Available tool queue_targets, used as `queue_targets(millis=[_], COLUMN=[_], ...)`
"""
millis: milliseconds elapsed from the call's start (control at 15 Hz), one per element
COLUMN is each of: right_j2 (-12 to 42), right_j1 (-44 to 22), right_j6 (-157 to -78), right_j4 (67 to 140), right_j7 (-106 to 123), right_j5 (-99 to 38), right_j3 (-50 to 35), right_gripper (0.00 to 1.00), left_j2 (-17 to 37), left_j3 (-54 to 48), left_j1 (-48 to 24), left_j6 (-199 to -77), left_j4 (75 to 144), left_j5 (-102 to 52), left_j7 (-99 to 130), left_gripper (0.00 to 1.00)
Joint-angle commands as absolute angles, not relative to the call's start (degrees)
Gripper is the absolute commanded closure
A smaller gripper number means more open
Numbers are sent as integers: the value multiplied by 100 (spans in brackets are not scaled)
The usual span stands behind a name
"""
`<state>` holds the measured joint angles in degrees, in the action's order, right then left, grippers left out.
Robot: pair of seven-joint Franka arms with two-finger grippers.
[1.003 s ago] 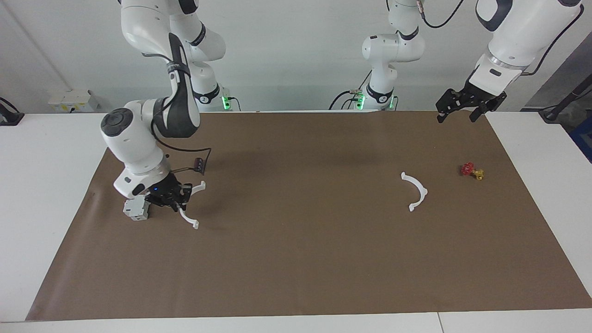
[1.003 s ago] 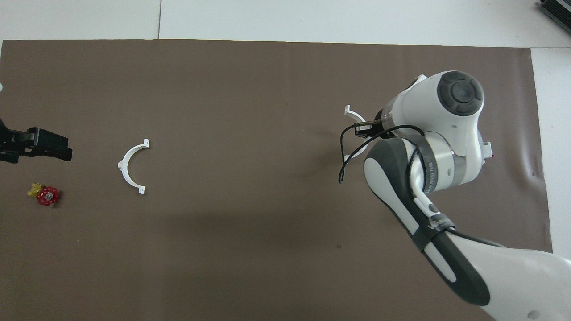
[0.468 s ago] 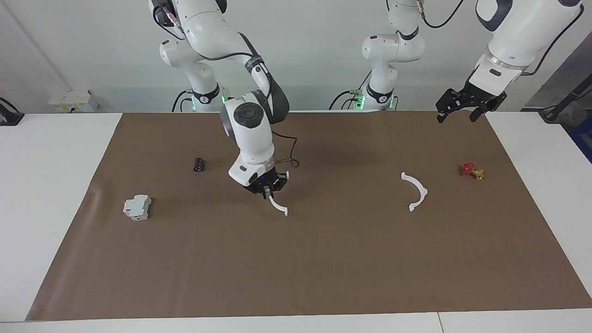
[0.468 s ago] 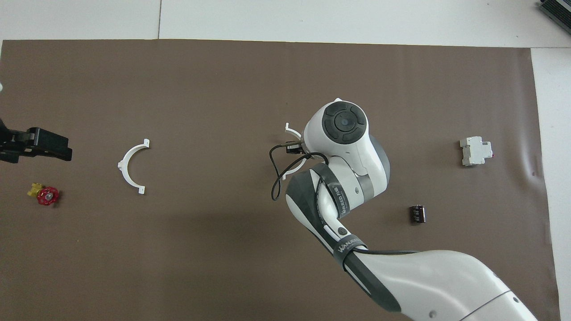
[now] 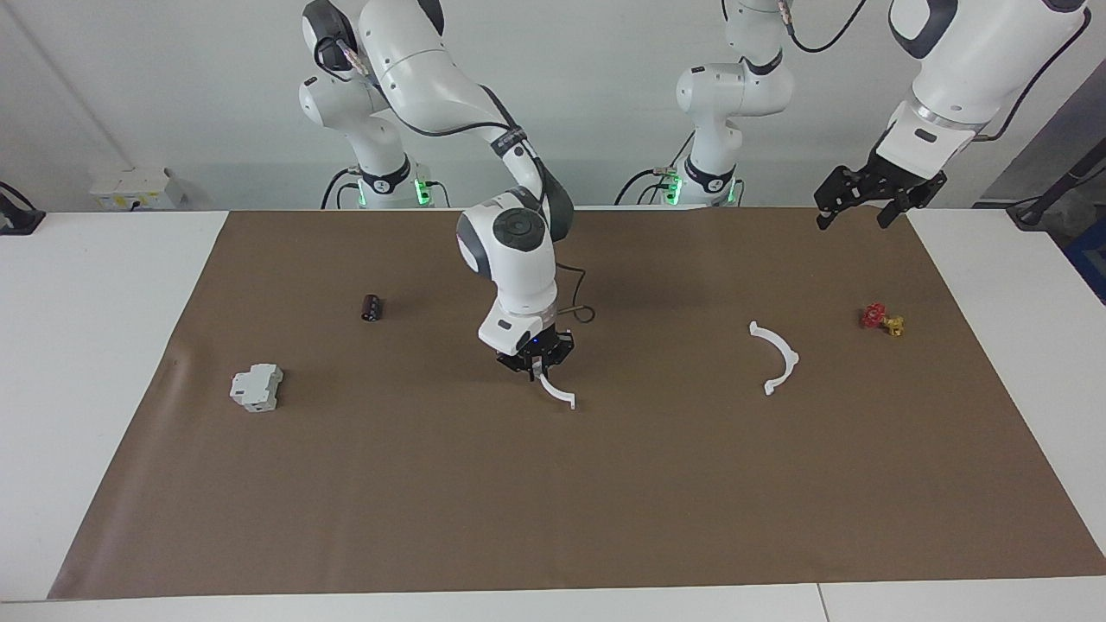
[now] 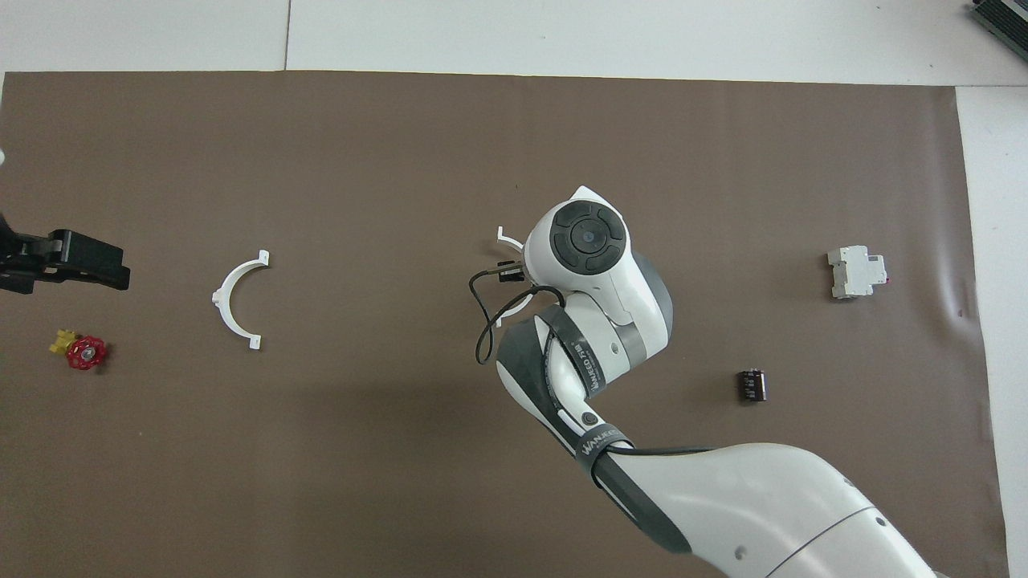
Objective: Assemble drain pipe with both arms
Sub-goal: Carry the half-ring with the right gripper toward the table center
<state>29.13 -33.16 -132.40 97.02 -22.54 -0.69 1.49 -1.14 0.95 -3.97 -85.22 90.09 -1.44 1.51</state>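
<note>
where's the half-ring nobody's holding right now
The loose half-ring lies flat on the brown mat toward the left arm's end of the table, beside the small red and yellow valve.

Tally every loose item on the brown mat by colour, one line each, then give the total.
White: 3, the held half-ring, the lying half-ring, and the grey-white blocky box
Black: 1, the small black cylinder
Red and yellow: 1, the small valve
Total: 5
</note>
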Motion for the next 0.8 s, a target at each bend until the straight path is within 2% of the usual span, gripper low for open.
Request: queue_targets(millis=[0,201,602,669,735], right_j2=[2936,2936,2918,2918,2909], right_j1=[-3445,-3472,-3533,-3533,-3542], right_j6=[-13403,-13658,-13667,-13667,-13650], right_j4=[9773,9966,10055,10055,10055], right_j7=[-2373,-2670,-2927,-2979,-3066], right_j5=[53,44,44,44,44], right_j3=[167,167,167,167,167], right_gripper=[100,100,100,35,0], left_j2=[-211,-211,-211,-211,-211], left_j3=[97,97,97,97,97], left_j1=[-360,-360,-360,-360,-360], left_j6=[-8517,-8517,-8517,-8517,-8517], left_j4=[9088,9088,9088,9088,9088], left_j5=[-202,-202,-202,-202,-202], left_j7=[141,141,141,141,141], left_gripper=[0,0,0,0,0])
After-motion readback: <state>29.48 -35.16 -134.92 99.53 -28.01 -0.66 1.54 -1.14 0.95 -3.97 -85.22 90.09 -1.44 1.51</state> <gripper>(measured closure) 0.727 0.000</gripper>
